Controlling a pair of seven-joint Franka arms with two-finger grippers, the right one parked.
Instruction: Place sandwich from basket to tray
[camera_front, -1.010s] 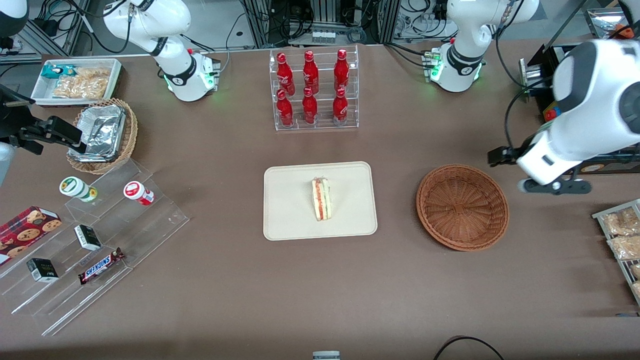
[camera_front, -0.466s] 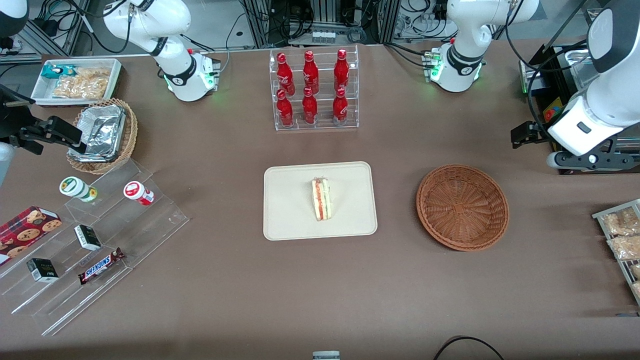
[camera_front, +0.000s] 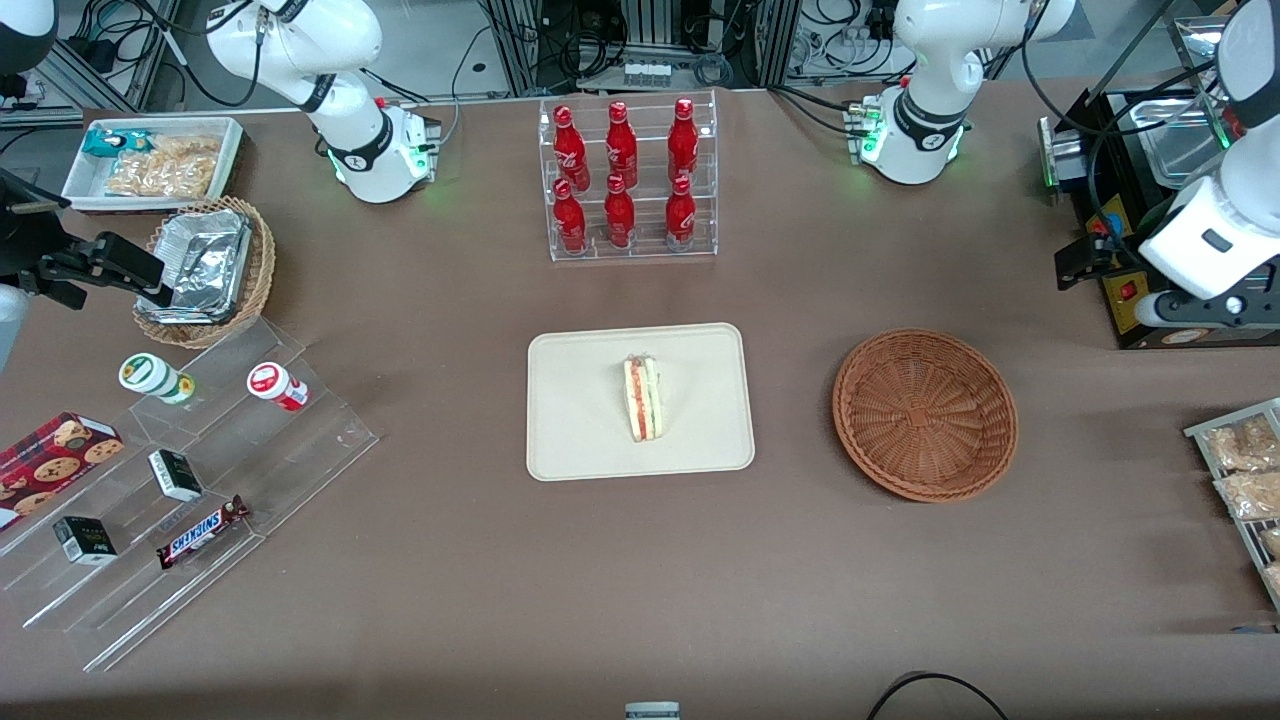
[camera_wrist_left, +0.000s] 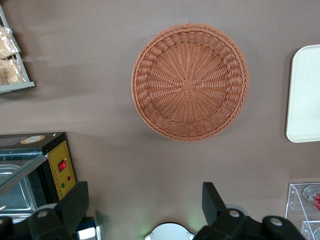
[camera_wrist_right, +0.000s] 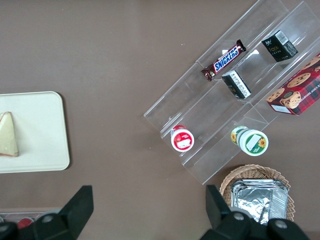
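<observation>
- sandwich (camera_front: 641, 399) lies on the tray (camera_front: 580, 440), mid-frame in the front view, filling edge up
- basket (camera_front: 925, 413) sits right of the tray, apart from it, nothing inside
- gripper (camera_wrist_left: 145, 200) is raised at the right edge of the front view, above a black box with a red switch (camera_front: 1135, 292), holding nothing
- fingers (camera_wrist_left: 75, 202) spread wide; basket (camera_wrist_left: 190, 87) in sight between them, well off
</observation>
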